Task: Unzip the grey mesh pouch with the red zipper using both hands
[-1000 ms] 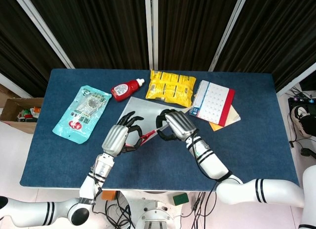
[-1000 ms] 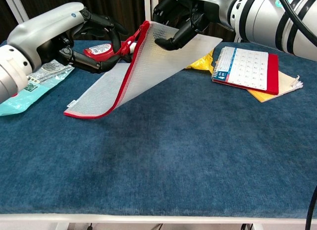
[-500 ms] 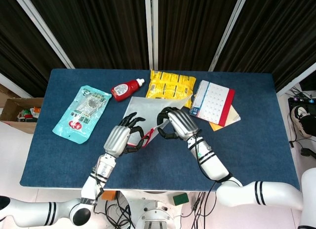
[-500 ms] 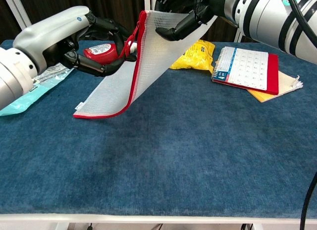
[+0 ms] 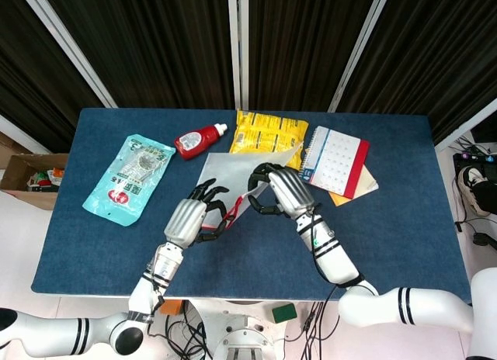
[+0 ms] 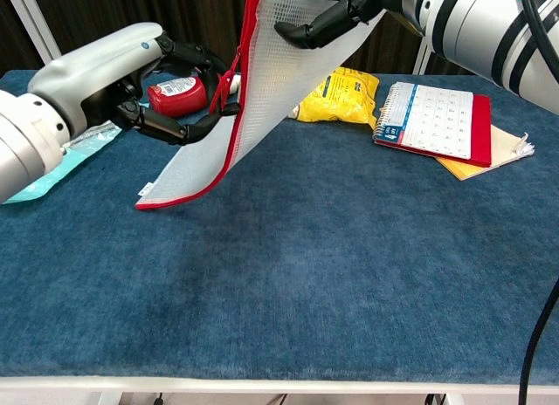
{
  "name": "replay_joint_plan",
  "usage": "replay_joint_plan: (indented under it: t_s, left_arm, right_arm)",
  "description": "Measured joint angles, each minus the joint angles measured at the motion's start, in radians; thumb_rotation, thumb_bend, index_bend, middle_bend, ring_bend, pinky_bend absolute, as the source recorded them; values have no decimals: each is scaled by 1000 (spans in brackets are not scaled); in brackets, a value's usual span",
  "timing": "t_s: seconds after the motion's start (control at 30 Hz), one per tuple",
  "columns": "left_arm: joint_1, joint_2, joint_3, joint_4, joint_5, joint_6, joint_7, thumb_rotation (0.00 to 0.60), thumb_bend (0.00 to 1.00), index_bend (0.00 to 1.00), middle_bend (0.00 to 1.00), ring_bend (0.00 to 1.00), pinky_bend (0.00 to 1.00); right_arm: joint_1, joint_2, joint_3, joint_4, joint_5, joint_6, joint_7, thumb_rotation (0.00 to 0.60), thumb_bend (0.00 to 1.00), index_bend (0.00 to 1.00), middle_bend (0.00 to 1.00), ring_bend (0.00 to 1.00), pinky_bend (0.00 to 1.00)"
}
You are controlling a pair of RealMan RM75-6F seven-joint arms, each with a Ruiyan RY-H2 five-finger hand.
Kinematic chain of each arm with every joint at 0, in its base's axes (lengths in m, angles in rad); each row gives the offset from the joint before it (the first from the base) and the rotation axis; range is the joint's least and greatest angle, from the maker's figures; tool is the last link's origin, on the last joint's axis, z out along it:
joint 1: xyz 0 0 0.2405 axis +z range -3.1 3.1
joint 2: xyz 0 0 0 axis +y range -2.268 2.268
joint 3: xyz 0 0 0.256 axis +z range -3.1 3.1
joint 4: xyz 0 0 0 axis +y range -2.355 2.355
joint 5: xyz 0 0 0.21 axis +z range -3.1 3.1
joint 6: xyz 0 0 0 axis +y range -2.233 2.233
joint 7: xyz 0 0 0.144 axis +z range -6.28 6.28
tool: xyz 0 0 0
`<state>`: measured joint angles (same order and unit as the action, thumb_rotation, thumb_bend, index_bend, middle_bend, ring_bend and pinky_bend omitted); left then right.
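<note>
Pouch: grey mesh pouch held up off the table, hanging steeply tilted; its upper corner is at the top of the chest view, its lower corner near or on the cloth, contact cannot be told.
Zipper: red zipper runs down the pouch's left edge in the chest view; how far it is undone cannot be told.
Right hand: right hand grips the pouch's upper corner, fingers curled over the mesh from the far side.
Left hand: left hand sits at the zipper edge, midway down, fingers curled toward the red pull tab; it looks to pinch the tab, thumb and fingertips closed at it.
Hands relative: left hand lower and to the left of the right; pouch spans between them.
Bottle: red bottle with white cap, lying on its side behind the left hand.
Teal packet: teal packet flat at the table's left side, well apart from the pouch.
Yellow bag: yellow snack bag at the far edge, just behind the pouch.
Notebook: spiral notebook with red border, lying on a tan pad, right of the yellow bag.
</note>
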<state>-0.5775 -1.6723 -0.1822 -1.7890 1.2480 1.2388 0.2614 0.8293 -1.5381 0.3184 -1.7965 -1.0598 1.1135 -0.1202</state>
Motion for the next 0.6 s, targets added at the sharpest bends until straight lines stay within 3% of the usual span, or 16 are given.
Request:
replay_joint_plan:
  t_s: [0.6]
  left_arm:
    - [39,-4,72,150,21,30,122,600,461,619,199,44,123]
  right_arm:
    - [-63,94,10,-50,-87,7,104,600,477,953,594,275,350]
